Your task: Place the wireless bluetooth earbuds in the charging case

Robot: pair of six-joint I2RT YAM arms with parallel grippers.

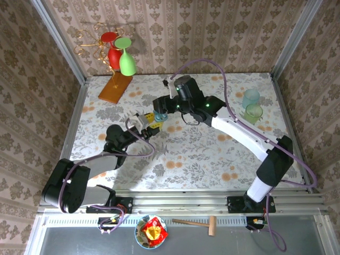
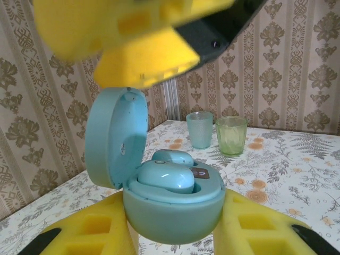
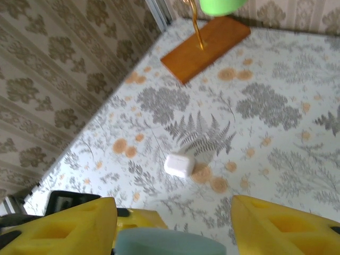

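- Left claw (image 2: 175, 234) is seen clamped on the charging case (image 2: 175, 212). The rounded base of the case is pinched between two yellow fingers (image 2: 90, 234) low in the left wrist view.
- The case is held clear of the tabletop (image 2: 297, 175), roughly upright, with its lid (image 2: 114, 141) swung open and standing to the left.
- Both pale blue earbuds (image 2: 166, 178) are seen lying in the wells of the case, one in front and one just behind it. The front one rises a little above the rim.
- The right claw (image 3: 174, 212) is seen with its jaws spread apart and nothing gripped. In the right wrist view a pale blue edge of the case shows low between its yellow fingers (image 3: 281, 223).
- From the left wrist camera, the right claw's fingers are seen just above the top edge of the lid. Whether they touch it cannot be told.
- From above, the two claws are seen close together near the middle of the tabletop, with the case between them.
- A bluish cup (image 2: 200, 129) and a green cup (image 2: 231, 135) are seen side by side, well apart from the case.
- A small white block (image 3: 179, 165) is seen lying alone on the tabletop, and a wooden base (image 3: 206, 48) is seen near the far wall.
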